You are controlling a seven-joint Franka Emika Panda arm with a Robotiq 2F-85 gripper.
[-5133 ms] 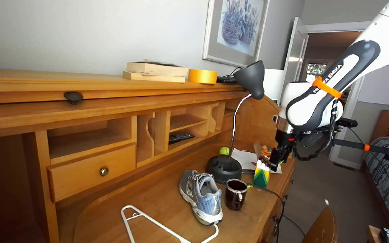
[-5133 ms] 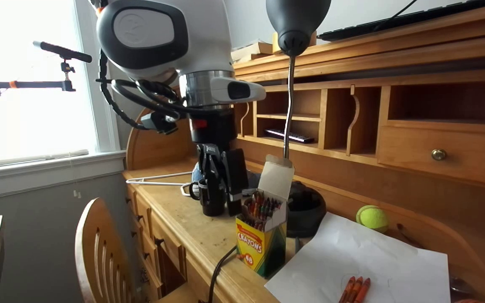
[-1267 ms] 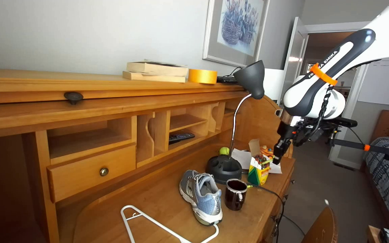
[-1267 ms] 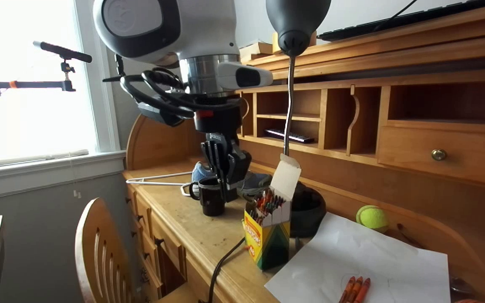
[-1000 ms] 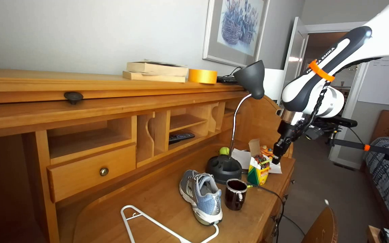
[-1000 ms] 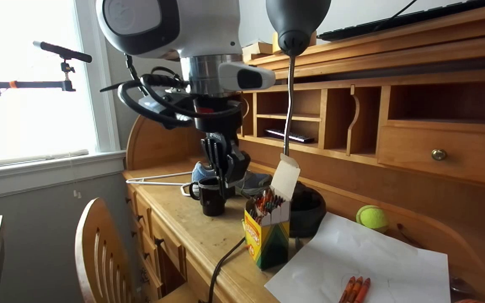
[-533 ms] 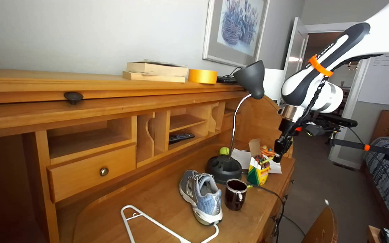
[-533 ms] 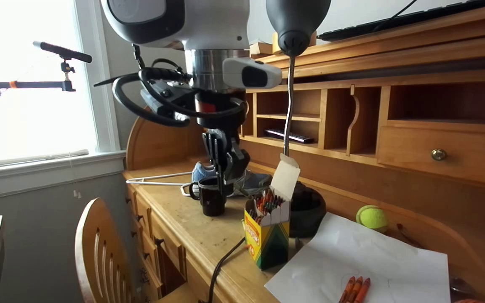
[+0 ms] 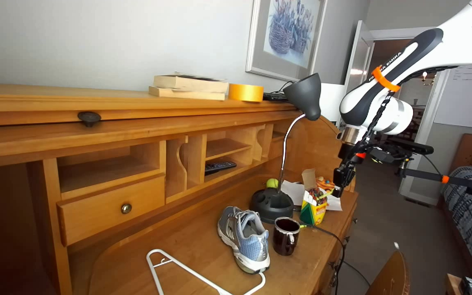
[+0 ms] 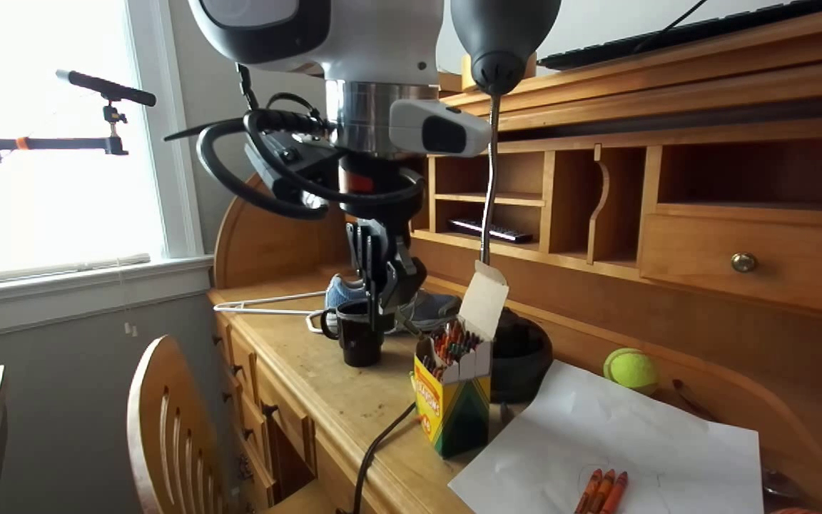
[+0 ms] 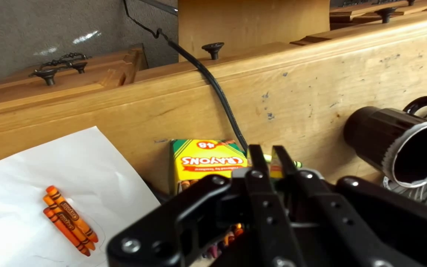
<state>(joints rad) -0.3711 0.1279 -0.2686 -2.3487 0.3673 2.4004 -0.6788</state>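
At the far left in an exterior view was a small closed drawer [image 9: 105, 215] of the wooden desk [image 9: 187, 235]. To its right, books [image 9: 189, 87] lay stacked on the desk's upper ledge, with a white hanger [image 9: 191, 270] flat on the desktop below. Next came a blue-grey shoe [image 9: 243, 239], beside one end of the hanger, and an orange roll [image 9: 246, 93] up near the books. Further right stood a black lamp [image 9: 272, 209], with a tennis ball [image 9: 271, 183] behind its base and a dark mug [image 9: 285, 237] upright in front of it. Just past the lamp, an open crayon box [image 9: 314, 212] stood upright near the desk's edge, its flap raised; in the wrist view, three orange crayons [image 11: 69, 221] lay together on white paper [image 11: 17, 178] beside it. A dark cord [image 11: 218, 89] ran from beside the box over the edge. At the box's upper right, a yellow-green stick [image 9: 326, 194] slanted up to the gripper [image 9: 336, 191]. The jaws were clenched on this stick above the desk; whether its lower end touched the box could not be told. The white arm [image 9: 395, 116] hung down from the upper right. A wooden chair [image 9: 391, 274] and a bed [image 9: 471, 196] stood furthest right.
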